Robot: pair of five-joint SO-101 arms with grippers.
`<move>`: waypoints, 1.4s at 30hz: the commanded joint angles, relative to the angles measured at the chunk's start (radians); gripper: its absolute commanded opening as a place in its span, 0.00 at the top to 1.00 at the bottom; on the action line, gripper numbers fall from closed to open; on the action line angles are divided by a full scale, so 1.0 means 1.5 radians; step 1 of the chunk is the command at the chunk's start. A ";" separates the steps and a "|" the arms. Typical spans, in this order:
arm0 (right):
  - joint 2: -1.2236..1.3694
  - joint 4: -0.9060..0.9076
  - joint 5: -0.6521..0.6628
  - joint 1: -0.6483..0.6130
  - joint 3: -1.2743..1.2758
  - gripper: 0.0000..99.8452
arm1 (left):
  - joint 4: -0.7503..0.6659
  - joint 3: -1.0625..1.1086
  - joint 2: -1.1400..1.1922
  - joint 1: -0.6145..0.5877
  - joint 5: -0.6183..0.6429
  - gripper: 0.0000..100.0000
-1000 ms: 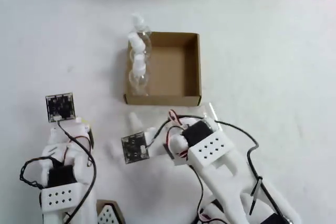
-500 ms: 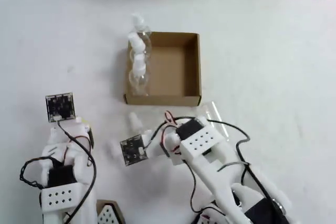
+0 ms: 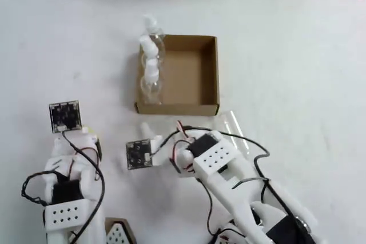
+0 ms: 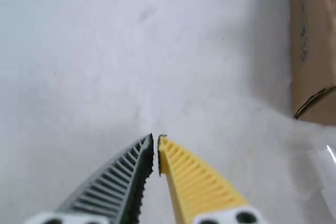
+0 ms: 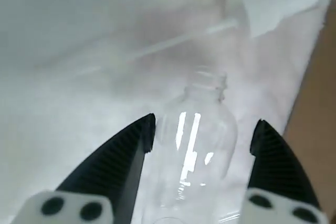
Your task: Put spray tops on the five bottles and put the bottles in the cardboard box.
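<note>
Holding spray-topped bottles (image 3: pixel 151 70) along one wall, the cardboard box (image 3: pixel 216 72) sits open-topped.

The desk (image 3: pixel 297 55) was plain white, and the cardboard box (image 3: pixel 189 75) was brown. The bottle (image 5: pixel 195 150) was clear and the spray top (image 5: pixel 270 3) white. The left gripper (image 4: pixel 156 140) had 1 grey and 1 yellow ribbed finger. The right gripper (image 5: pixel 205 127) had 2 black ribbed fingers. The left arm (image 3: pixel 63 212) and the right arm (image 3: pixel 220 161) were white.

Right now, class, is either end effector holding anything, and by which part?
Nothing is held. The left end effector is shut on nothing. The right end effector is open, straddling the body of a topless clear bottle without clamping it.
</note>
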 commanded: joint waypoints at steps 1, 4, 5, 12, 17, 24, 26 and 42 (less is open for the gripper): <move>-0.006 -0.009 -0.015 -0.005 -0.004 0.74 | -0.017 -0.020 -0.008 -0.009 0.002 0.96; 0.009 -0.011 -0.017 -0.006 -0.003 0.74 | -0.017 -0.020 -0.008 -0.009 0.002 0.96; 0.022 -0.013 -0.015 -0.006 -0.005 0.74 | -0.016 -0.020 -0.008 -0.009 0.002 0.96; 0.156 -0.013 -0.014 -0.004 -0.070 0.74 | -0.016 -0.020 -0.008 -0.010 0.002 0.96; 0.201 0.016 -0.017 -0.004 -0.110 0.74 | -0.016 -0.020 -0.008 -0.010 0.002 0.96; 0.209 0.018 -0.014 -0.002 -0.117 0.94 | -0.016 -0.020 -0.008 -0.010 0.002 0.96; 0.209 0.018 -0.013 -0.002 -0.117 0.97 | -0.016 -0.020 -0.008 -0.010 0.002 0.96; 0.209 0.020 -0.017 -0.002 -0.117 0.83 | -0.020 -0.012 -0.008 -0.010 0.002 0.96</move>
